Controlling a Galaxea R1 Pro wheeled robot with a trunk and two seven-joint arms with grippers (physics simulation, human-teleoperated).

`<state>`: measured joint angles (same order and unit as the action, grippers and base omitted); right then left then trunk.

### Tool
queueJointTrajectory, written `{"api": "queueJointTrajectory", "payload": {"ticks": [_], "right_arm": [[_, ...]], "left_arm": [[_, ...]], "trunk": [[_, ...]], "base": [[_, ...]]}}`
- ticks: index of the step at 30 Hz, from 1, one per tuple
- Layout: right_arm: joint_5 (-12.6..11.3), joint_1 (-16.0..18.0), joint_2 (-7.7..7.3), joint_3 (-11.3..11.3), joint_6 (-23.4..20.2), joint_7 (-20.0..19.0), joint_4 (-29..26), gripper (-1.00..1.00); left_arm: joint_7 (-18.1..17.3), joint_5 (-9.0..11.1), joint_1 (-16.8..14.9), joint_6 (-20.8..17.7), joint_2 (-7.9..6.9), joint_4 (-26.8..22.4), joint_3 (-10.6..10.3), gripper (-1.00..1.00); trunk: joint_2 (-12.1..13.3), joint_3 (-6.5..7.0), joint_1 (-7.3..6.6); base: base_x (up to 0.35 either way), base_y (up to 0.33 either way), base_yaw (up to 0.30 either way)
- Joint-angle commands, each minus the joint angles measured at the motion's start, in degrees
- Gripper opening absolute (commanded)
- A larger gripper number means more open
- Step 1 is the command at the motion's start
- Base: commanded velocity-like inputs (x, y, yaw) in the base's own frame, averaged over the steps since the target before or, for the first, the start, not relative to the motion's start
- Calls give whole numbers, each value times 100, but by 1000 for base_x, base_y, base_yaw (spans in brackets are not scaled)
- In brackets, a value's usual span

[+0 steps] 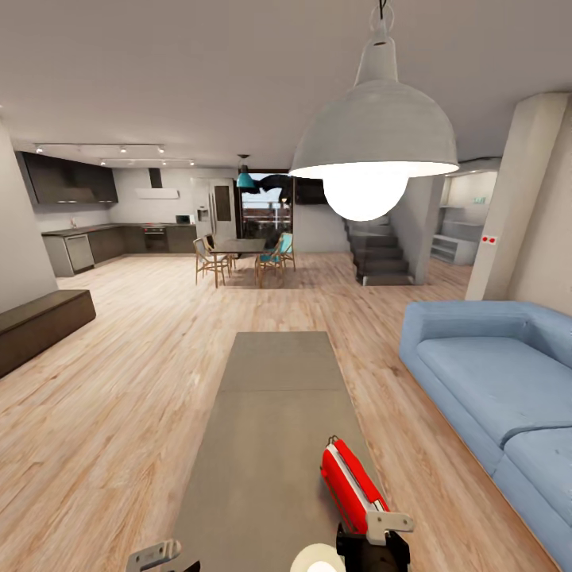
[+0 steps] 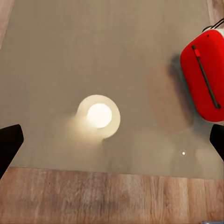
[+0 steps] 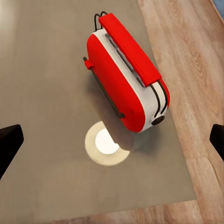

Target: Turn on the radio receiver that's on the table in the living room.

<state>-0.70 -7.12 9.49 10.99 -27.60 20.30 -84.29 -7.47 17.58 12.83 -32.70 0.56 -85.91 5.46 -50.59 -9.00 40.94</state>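
on grey table (image 1: 270,413) (right edge): red radio (image 1: 351,483)

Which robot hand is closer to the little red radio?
The right one. The right gripper sits just at the near end of the radio receiver on the table. The left gripper hovers farther away, across the table's width.

Long grey table (image 1: 270,429) on the plank floor (image 1: 119,413), red radio receiver (image 1: 352,486) near its right edge.
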Motion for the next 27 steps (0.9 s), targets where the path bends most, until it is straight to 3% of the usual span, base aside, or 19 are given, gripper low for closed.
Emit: {"api": "queueJointTrajectory", "payload": {"ticks": [1,11,27], "right_arm": [[0,0,0,0,0,0,0,100],[0,0,0,0,0,0,0,100],[0,0,0,0,0,0,0,100]], "left_arm": [[0,0,2,0,-1,1,0,100],[0,0,1,2,1,6,-3,100],[-8,4,0,-7,5,4,2,100]], "trunk": [[0,0,0],[0,0,0],[0,0,0]], "base": [[0,0,0],[0,-166,0],[0,-9,0]]}}
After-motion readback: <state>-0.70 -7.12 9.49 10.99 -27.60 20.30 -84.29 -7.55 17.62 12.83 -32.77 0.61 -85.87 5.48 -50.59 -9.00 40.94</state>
